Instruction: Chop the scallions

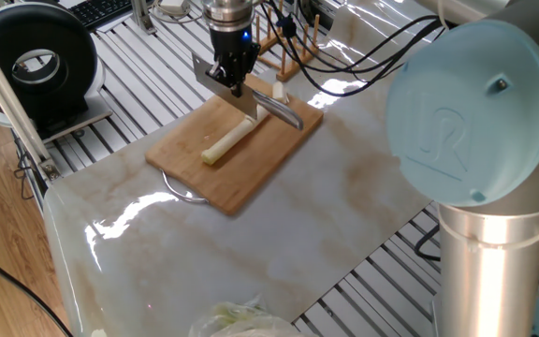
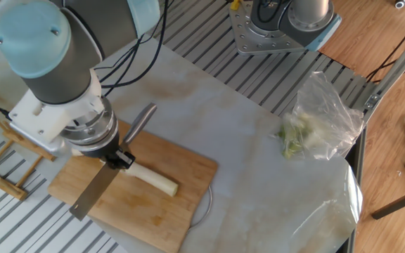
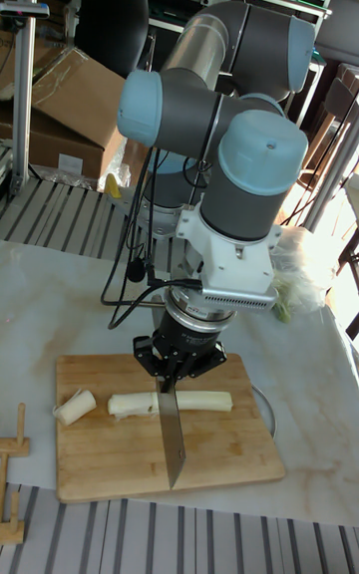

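Observation:
The scallions are a pale stalk (image 1: 225,143) lying on the wooden cutting board (image 1: 251,178), with a short cut chunk (image 1: 279,92) near the board's far edge. My gripper (image 1: 230,79) hangs over the stalk's middle, shut on a knife (image 1: 251,108) whose blade angles down across the stalk. From the other side, the gripper (image 2: 116,157) holds the blade (image 2: 93,191) over the board (image 2: 181,169), with the stalk (image 2: 157,182) beside it. In the tall view the gripper (image 3: 178,373) holds the blade (image 3: 172,434) in front of the stalk (image 3: 204,401), hiding its middle; the chunk (image 3: 75,407) lies at the left.
A clear plastic bag of leafy greens (image 2: 315,123) lies on the marble top away from the board. A wooden rack (image 1: 293,42) stands just behind the board. A black round device (image 1: 36,65) sits at the far left. A wire loop (image 2: 206,204) sticks out from under the board.

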`<state>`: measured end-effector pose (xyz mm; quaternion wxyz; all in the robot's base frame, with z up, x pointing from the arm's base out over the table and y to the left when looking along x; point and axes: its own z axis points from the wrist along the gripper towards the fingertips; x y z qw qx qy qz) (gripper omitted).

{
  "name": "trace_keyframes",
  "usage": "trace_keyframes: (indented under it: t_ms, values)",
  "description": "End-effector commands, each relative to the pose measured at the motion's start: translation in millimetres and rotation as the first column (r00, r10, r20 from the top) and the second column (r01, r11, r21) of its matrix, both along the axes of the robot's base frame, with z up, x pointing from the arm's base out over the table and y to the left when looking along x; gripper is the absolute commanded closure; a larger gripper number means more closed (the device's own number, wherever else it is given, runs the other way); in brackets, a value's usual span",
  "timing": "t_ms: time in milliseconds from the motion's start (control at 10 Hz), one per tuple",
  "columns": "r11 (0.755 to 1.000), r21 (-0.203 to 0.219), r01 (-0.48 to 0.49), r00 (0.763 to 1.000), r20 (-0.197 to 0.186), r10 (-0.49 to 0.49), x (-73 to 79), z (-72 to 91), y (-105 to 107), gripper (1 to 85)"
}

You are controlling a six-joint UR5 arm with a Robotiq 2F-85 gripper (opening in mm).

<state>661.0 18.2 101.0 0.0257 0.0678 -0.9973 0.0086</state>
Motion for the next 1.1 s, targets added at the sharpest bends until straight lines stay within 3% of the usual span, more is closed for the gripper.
trace_keyframes:
  t_ms: [0, 500, 600, 1000]
  values:
    - [1.0, 0.007, 0.007, 0.999, -0.033, -0.006, -13.5, 9.0, 1, 84.3]
    - [1.0, 0.012, -0.017, 1.0, -0.01, 0.017, -25.3, -20.8, -18, 84.3]
    - [1.0, 0.028, -0.013, 1.0, -0.007, 0.013, -26.8, -26.9, -15, 84.3]
    - [0.999, 0.035, -0.002, 1.0, -0.004, 0.002, -27.2, -23.7, -2, 84.3]
